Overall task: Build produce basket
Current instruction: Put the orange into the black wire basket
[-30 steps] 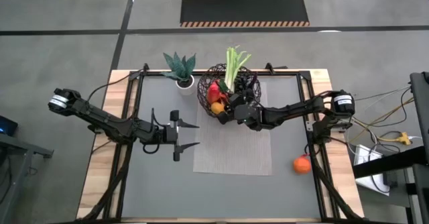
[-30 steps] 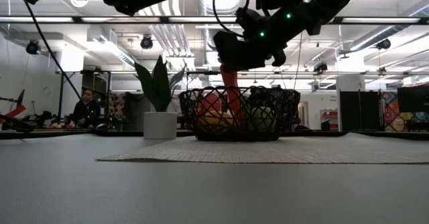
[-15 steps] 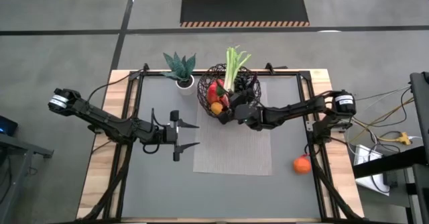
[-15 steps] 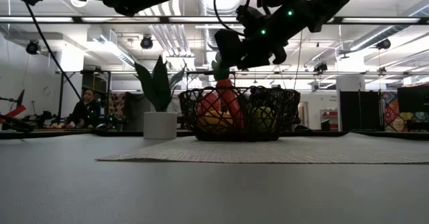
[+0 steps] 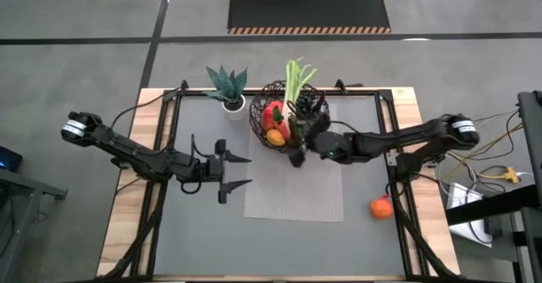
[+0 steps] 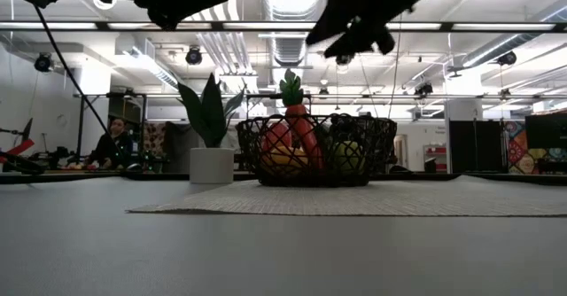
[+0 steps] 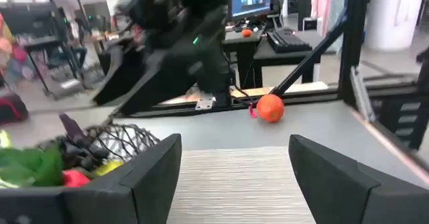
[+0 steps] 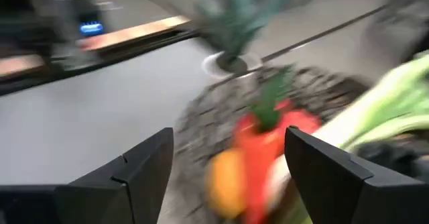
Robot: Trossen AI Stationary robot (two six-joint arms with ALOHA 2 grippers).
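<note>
Standing carrot in the wire basket, right gripper open just beside it

Sitting on the far end of the pale woven mat (image 5: 295, 184), the dark wire basket (image 5: 318, 109) holds the produce: a carrot (image 6: 301, 133) stands nearly upright inside it, its green top poking above the rim, with a red fruit (image 5: 273, 113) and an orange-yellow fruit (image 5: 275, 136) beside it and a long green-white leek (image 5: 293, 81) leaning out over the basket's far rim. A green fruit (image 6: 347, 154) shows through the wire

The right gripper (image 5: 298, 150) hangs over the mat just at the basket's near edge, fingers (image 8: 338, 184) spread apart and empty; its wrist camera looks past them at the carrot and the leek

The left gripper (image 5: 238, 171) waits well to the left of the basket, off the mat, jaws apart with nothing between them

One orange fruit (image 5: 380, 208) lies on the table well apart from the basket, near the right frame. A white pot with a spiky green plant (image 5: 228, 86) stands just left of the basket. In the low view a person (image 6: 112, 144) sits in the room far behind the basket
</note>
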